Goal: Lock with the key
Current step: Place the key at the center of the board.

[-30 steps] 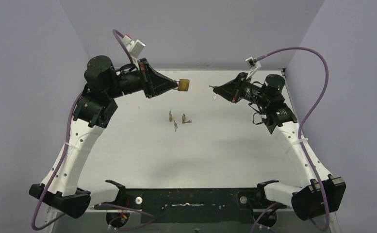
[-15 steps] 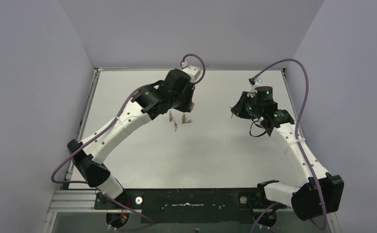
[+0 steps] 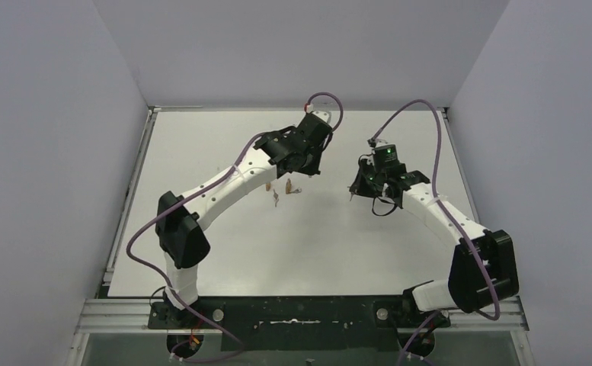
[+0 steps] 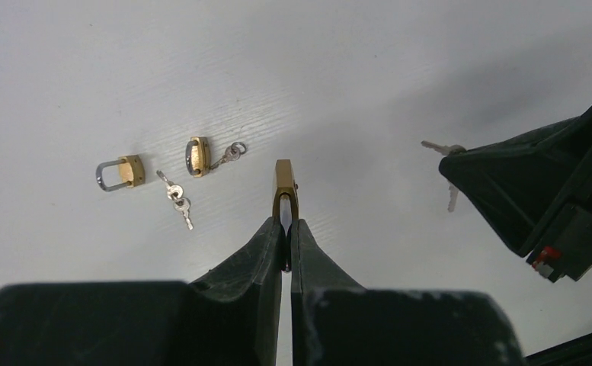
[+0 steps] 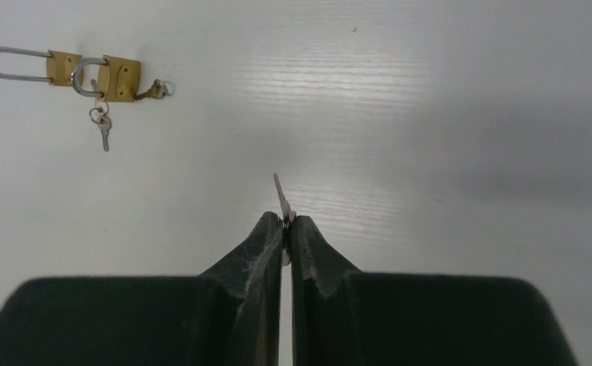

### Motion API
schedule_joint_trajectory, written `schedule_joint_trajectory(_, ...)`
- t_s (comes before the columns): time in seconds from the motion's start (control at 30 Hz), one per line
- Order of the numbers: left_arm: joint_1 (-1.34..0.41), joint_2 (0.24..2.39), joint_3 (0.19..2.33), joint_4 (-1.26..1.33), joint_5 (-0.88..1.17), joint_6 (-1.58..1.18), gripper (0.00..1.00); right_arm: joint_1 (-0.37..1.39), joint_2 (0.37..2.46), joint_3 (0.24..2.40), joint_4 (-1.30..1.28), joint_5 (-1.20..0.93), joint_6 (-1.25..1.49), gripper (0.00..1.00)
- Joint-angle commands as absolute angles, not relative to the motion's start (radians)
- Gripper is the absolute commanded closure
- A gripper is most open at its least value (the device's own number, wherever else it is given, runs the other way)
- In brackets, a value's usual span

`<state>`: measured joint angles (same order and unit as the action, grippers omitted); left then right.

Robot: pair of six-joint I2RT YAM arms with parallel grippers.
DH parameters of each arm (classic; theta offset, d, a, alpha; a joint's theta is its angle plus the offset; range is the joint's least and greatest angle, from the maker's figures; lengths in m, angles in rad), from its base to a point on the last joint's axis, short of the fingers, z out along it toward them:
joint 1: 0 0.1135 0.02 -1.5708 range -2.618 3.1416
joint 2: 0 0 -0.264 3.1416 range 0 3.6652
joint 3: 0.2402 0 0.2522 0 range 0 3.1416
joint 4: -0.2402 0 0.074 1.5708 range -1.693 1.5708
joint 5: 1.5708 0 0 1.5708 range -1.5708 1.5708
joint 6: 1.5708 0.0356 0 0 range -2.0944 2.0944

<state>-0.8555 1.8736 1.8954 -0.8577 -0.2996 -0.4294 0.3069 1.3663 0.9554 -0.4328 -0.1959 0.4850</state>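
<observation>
My left gripper (image 4: 286, 223) is shut on the shackle of a brass padlock (image 4: 284, 183), which sticks out edge-on above the white table. The right gripper (image 5: 286, 221) is shut on a small silver key (image 5: 279, 194) with its blade pointing forward. In the left wrist view the right gripper (image 4: 449, 162) enters from the right, its key (image 4: 435, 146) aimed toward the padlock and still apart from it. From above, the left gripper (image 3: 302, 166) and the right gripper (image 3: 353, 189) face each other near the table's middle.
Two more brass padlocks (image 4: 121, 171) (image 4: 196, 155) lie on the table with small keys (image 4: 177, 200) beside them. From above these spare padlocks (image 3: 286, 185) sit just below the left gripper. Grey walls enclose the table (image 3: 224, 244) on three sides.
Both arms have come down from raised poses and swung in toward the table's middle. The left carried the padlock right and the right carried the key down, so they now stand closer.
</observation>
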Motion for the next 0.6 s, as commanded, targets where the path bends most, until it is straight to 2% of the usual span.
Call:
schedule_joint_trajectory(0.0, -0.854, 1.946, 1.942, -0.789, -0.283, -0.498, 1.0, 0.379, 1.432, 0.964, -0.258, -0.142, 0.518, 1.0)
schedule_joint_trajectory(0.43, -0.793, 2.026, 1.842, -0.652, -0.201, -0.626, 1.0, 0.4, 1.657, 0.992, -0.01, -0.211, 0.58, 1.0)
schedule_joint_trajectory(0.57, -0.776, 2.046, 1.815, -0.624, -0.185, -0.65, 1.0, 0.373, 1.67, 0.918, 0.174, -0.238, 0.651, 1.0)
